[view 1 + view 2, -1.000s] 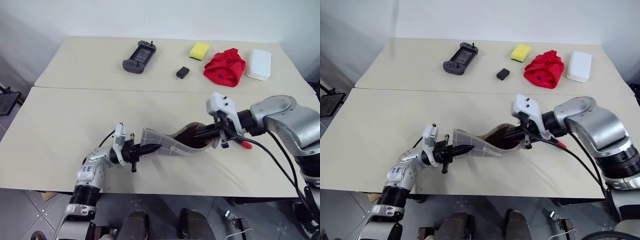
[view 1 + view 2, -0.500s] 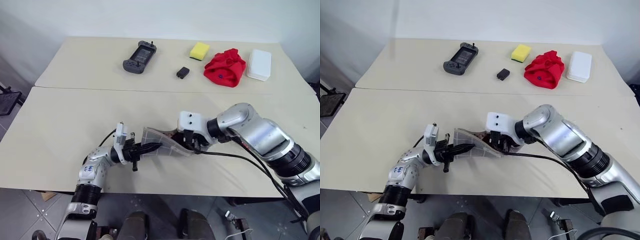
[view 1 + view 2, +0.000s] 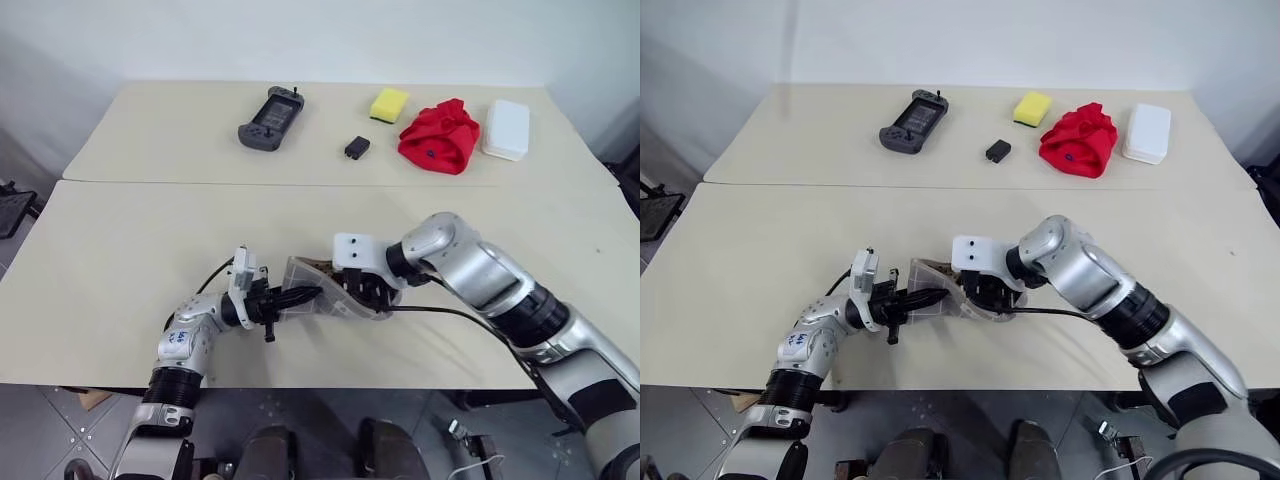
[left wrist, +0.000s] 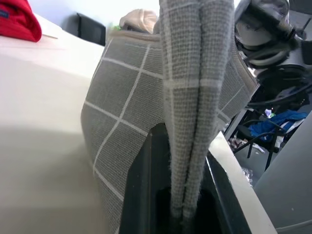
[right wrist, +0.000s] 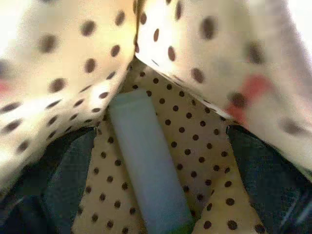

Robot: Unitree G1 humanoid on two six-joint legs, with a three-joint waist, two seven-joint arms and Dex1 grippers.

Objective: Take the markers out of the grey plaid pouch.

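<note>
Grey plaid pouch (image 3: 322, 293) held off the worktop (image 3: 120, 250), one end pinched flat in the fully closed left tool (image 3: 300, 296). Right tool (image 3: 985, 290) is spread wide inside the dotted lining, gripping nothing. A pale teal marker (image 5: 146, 170) lies between its fingers. Judged light, stiff, smooth-barrelled; best taken mid-barrel. Pouch fabric is soft and sags.

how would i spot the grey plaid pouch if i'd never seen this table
Look at the near beige table, at its front edge between the robot's two arms. The grey plaid pouch is held up there, one end pinched in the left gripper and the right gripper at its open mouth. Unlike the red cloth bundle on the far table, it is flat grey fabric with thin white grid lines and a dotted lining.
</note>
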